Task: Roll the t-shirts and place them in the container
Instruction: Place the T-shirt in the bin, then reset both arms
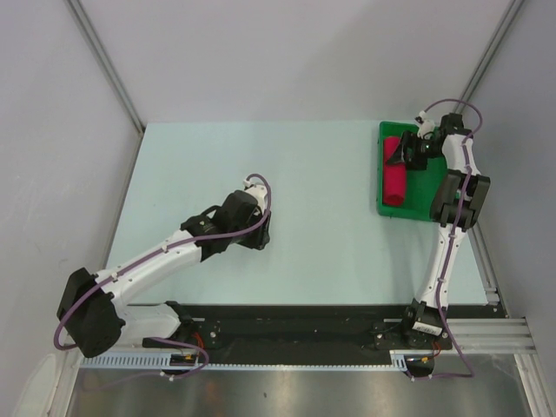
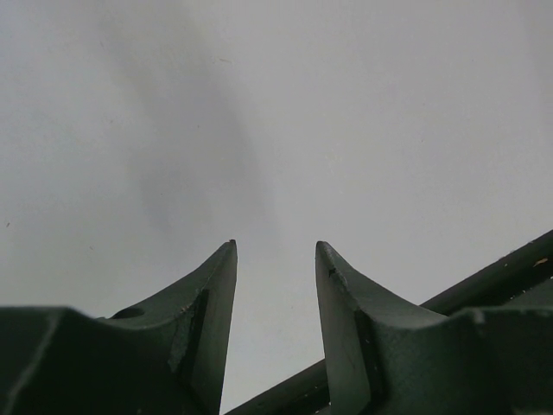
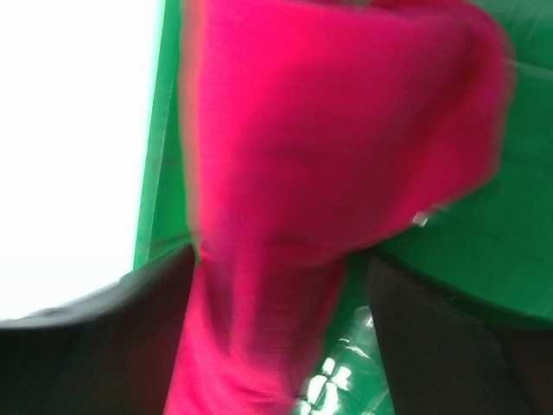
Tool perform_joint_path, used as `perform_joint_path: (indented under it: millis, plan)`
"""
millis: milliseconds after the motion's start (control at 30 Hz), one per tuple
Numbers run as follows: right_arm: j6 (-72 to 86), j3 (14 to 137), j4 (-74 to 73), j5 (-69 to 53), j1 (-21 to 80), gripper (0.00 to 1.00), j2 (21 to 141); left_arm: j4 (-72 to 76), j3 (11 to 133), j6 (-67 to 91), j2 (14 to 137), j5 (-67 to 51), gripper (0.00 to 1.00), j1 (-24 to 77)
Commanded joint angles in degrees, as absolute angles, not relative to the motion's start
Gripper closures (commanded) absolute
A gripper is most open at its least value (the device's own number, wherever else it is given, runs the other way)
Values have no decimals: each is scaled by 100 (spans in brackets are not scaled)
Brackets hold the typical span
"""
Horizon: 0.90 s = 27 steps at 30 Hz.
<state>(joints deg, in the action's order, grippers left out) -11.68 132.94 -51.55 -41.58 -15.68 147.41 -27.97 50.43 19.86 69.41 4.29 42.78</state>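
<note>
Green tray holds rolled red t-shirt; right claw astride it, grip unclear; left claw parted.

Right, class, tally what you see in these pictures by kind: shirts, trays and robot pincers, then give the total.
red t-shirt: 1
green tray: 1
pincers: 2, the left pincer and the right pincer
Total: 4

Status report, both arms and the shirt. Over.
Left gripper open, empty, over table. Right gripper astride rolled t-shirt in green tray; grip unclear, blurred. No obstruction seen.
</note>
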Motion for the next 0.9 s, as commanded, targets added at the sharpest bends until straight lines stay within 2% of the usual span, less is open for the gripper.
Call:
perform_joint_path:
  millis: [0,300,333,433,667,833,867]
  plan:
    - [-1116,13263,-5045,-4140,-1635,9,14300,-2681,5317,1890,6961,431,54,4236]
    - [-1055,13263,-5159,-3807,-1644,7,14054,-2698,5405,1881,6996,475,54,4236]
    - [-1055,13263,-5177,-3762,-1644,1,14036,-2716,5431,1872,6987,492,53,4236]
    - [-994,13219,-5229,-3534,-1626,0,13905,-2742,5475,1872,6979,527,53,4236]
    - [-203,12938,-5221,-2022,-1556,0,13088,-2865,5651,1986,6821,800,46,4236]
    - [359,11334,-4466,-1671,-1022,0,11588,-2865,5713,2188,6601,1019,38,4236]
    - [613,10972,-4134,-1426,-872,0,11314,-2865,5704,2232,6548,1115,34,4236]
